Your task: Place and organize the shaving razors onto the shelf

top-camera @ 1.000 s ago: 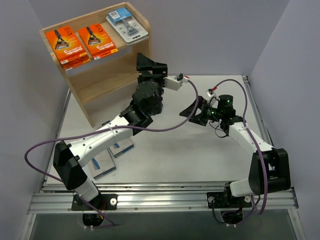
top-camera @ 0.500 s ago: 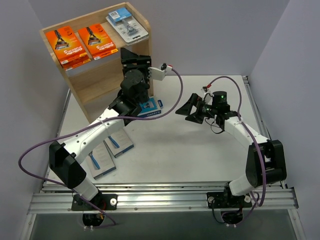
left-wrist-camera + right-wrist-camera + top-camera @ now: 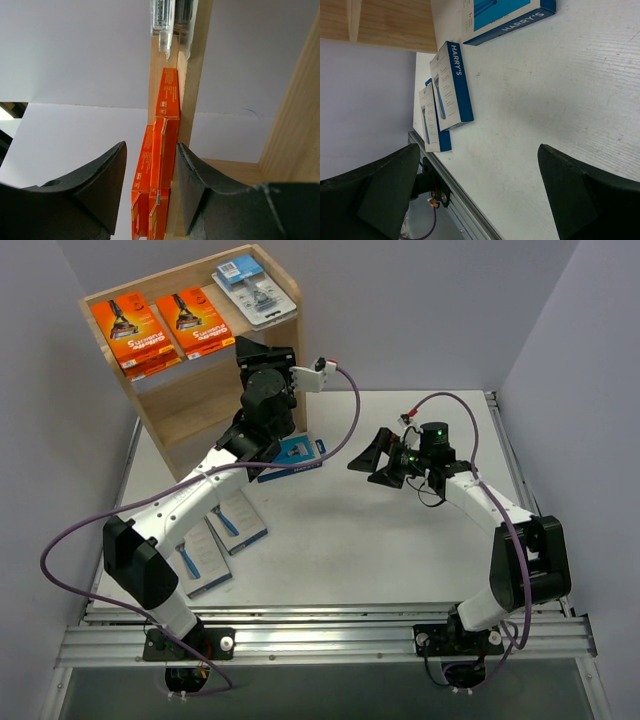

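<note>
The wooden shelf (image 3: 190,405) stands at the back left. On its top lie three orange razor boxes (image 3: 165,328) and a clear blister pack (image 3: 255,292). My left gripper (image 3: 263,343) is raised beside the shelf's right side panel. Its jaws stand apart with nothing in them. The left wrist view looks between the jaws (image 3: 151,147) at the orange boxes (image 3: 162,165) edge-on and the blister pack (image 3: 172,22). A blue razor box (image 3: 291,456) lies flat under the left arm. Two grey-and-blue boxes (image 3: 218,543) lie at the front left. My right gripper (image 3: 366,461) hangs open mid-table, empty.
The right wrist view shows the blue box (image 3: 505,15), the two grey-and-blue boxes (image 3: 445,97) and the table's metal front rail (image 3: 465,220). Purple cables loop from both arms. Grey walls close in the table on the left, back and right.
My left arm has swung left toward the shelf's side, uncovering the blue box on the table, and its jaws have narrowed. The right gripper has drifted slightly left.
</note>
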